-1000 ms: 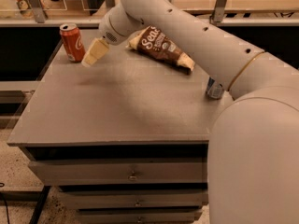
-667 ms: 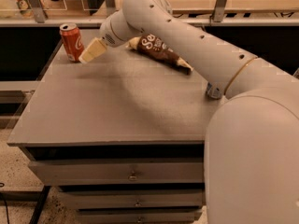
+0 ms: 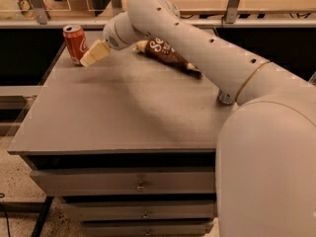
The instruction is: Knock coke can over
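The coke can (red, white script, silver top) is seen standing upright near the far left corner of the cabinet top. The gripper is held just beside it; contact cannot be determined.

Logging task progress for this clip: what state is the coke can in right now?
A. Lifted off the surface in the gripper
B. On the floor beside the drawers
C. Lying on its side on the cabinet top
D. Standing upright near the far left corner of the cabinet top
D: the coke can stands upright, silver top up, near the far left corner of the cabinet top, with the gripper low at its right side.
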Controlling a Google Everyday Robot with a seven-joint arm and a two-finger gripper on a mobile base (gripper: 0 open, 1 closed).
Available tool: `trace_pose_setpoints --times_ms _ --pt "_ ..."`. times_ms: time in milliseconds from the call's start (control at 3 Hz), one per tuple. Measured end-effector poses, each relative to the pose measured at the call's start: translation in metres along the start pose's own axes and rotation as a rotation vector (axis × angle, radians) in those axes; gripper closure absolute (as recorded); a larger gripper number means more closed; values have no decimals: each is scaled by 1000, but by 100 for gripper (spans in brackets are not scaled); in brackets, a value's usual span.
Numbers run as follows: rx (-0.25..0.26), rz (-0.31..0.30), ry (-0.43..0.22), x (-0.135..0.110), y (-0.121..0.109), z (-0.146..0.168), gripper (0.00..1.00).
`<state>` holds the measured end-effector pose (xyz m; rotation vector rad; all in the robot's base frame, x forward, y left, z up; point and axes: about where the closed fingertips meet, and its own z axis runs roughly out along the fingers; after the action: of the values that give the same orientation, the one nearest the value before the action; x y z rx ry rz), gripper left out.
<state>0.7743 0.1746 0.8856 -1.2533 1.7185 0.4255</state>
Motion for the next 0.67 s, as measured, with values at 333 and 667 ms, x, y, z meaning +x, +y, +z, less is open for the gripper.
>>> trace_pose_setpoints --times_ms 333,667 --pt "-20 14 -69 -8 0 21 0" --pt "-49 15 -130 -17 -1 49 0"
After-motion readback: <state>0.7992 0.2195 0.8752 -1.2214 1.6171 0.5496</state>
